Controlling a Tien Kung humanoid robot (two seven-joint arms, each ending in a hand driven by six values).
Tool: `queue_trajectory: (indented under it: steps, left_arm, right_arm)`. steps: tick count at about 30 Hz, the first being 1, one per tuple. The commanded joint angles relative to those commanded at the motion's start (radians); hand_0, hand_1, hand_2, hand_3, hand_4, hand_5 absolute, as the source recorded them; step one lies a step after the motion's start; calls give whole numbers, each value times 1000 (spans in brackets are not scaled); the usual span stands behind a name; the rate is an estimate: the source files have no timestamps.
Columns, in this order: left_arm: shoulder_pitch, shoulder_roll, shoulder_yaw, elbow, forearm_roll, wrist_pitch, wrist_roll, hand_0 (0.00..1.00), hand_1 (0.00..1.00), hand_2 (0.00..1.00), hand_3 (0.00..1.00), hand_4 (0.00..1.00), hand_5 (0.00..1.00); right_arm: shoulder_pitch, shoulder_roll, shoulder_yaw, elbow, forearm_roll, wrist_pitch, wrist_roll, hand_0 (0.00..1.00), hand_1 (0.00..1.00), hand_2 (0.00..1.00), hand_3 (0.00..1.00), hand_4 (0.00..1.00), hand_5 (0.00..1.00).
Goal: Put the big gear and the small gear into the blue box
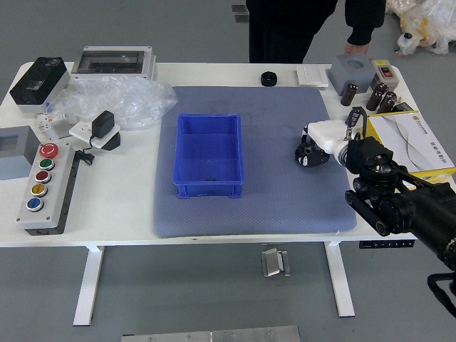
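I can't tell whether my right hand (328,137) is closed; a loose grip could drop parts short of the blue box (208,191), to its left.

The box (209,191) sits on the left half of the mat (285,206), which lies on the table (117,206). The button panel (51,203) is left of the mat, the roll (268,79) just behind it.

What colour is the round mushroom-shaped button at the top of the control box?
Red, in the head view.
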Motion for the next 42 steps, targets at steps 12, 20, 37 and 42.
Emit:
queue_trajectory:
  steps: [12,20,37,42]
  left_arm:
    - [1,0,-1,0,2,0,1,850,817,798,821,676,305]
    - [0,1,-3,0,2,0,1,850,817,798,821,676,306]
    - [0,2,-9,0,2,0,0,850,818,797,821,676,306]
    - [1,4,-10,0,2,0,0,850,818,798,821,676,304]
  right_arm:
    - [0,3,-7,-1,0,-3,-6,565,401,491,601,711,302]
    - [4,0,-1,4,0,-49,7,535,337,408,531,799,183]
    - [9,-39,23,82,-14,-39,-12,517,334,391,511,806,161]
    - [7,-50,46,113,-19,8,-23,557,376,479,592,739,294]
